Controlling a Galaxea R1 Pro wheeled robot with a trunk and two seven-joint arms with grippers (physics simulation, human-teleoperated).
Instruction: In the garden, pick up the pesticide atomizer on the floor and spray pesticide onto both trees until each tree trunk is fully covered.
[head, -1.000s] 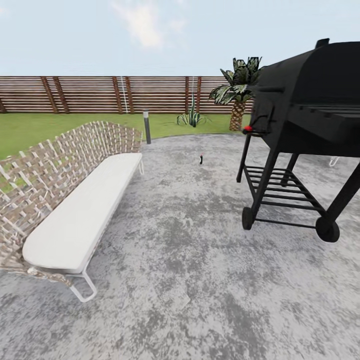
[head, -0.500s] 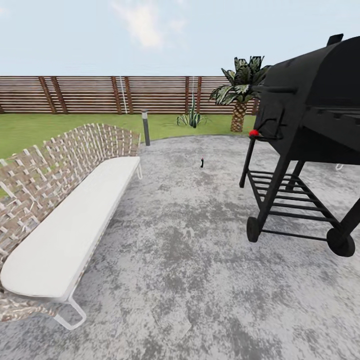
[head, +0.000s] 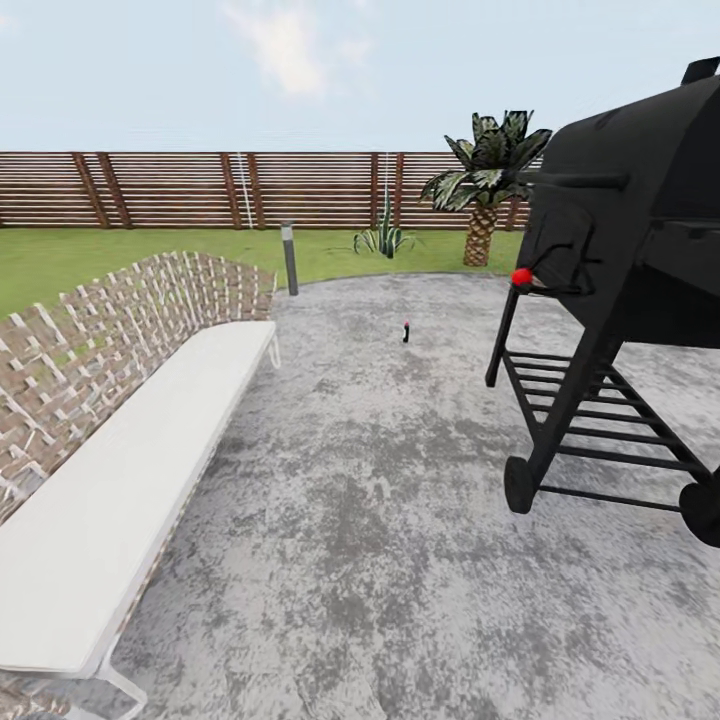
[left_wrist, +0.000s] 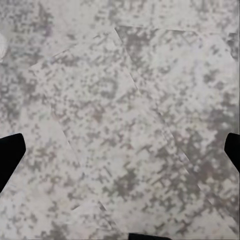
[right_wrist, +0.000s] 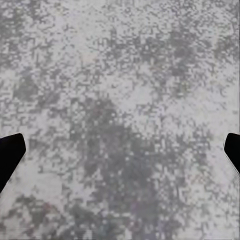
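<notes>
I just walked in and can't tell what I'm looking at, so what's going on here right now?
The robot is on a grey paved patio, holding nothing. A woven bench stands on its left, a black grill on its right. A small dark object with a pink top sits on the paving ahead, too small to identify. Both wrist views look down at bare paving; the left hand and right hand are open.

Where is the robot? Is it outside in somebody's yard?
Yes, it looks like a backyard patio. There is a black grill on wheels, a long woven bench, and grass reaching back to a wooden fence with a palm.
</notes>
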